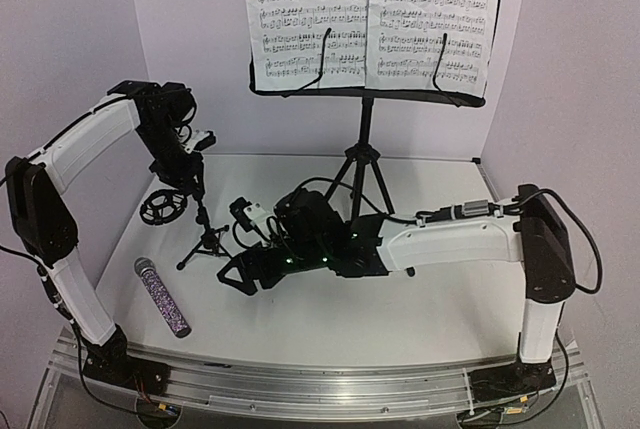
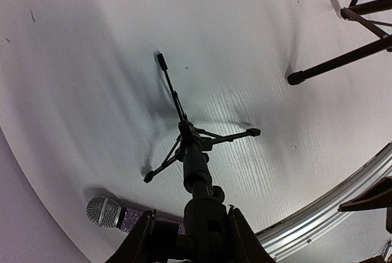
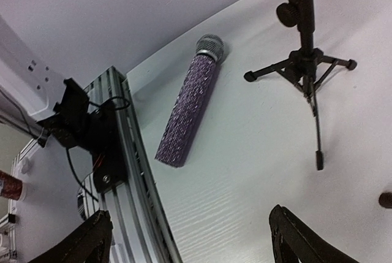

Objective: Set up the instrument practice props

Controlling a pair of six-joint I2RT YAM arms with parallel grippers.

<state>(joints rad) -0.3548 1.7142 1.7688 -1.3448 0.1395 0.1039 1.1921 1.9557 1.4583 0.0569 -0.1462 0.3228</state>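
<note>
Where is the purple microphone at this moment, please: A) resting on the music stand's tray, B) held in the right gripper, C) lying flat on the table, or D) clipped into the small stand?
C: the microphone lies on its side on the table, apart from the small stand, and the right gripper is open with nothing in it.

Sheet-music pages (image 1: 315,9): tops cut off by the top external view's upper edge; music stand (image 1: 366,124): feet hidden behind the right arm (image 1: 450,239); microphone (image 2: 107,213): body largely hidden behind the left gripper (image 2: 190,238), itself cropped at the frame's bottom; mic stand (image 3: 304,60): shaft cut off above in the right wrist view.
</note>
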